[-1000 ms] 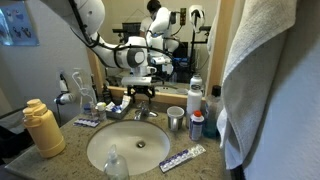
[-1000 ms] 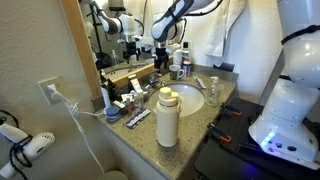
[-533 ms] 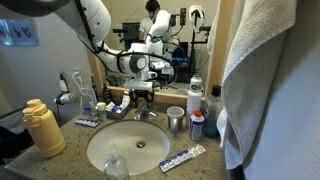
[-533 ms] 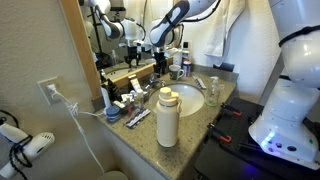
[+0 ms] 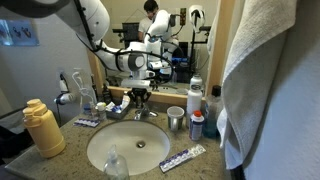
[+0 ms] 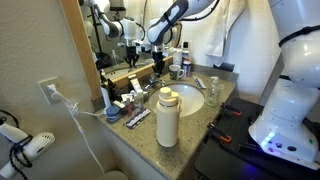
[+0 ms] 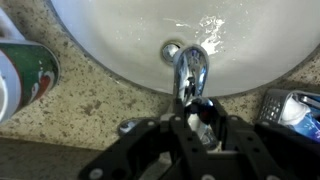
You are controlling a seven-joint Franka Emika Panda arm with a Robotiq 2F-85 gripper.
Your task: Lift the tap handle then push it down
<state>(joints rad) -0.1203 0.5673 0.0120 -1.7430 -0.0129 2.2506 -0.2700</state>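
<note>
The tap handle is a small shiny chrome lever behind the short silver spout at the back rim of the oval white sink. In the wrist view my gripper is shut on it, a black finger pressed against each side. In both exterior views the gripper hangs straight down over the faucet, between the mirror and the sink. The fingers hide most of the handle there.
A yellow bottle stands near the counter edge. A printed mug and bottles stand beside the faucet. A toothpaste tube lies by the basin. A towel hangs close by, and the mug sits near the gripper.
The jaws have gone from wide open to shut on the tap handle. The arm has lowered a little toward the faucet.
</note>
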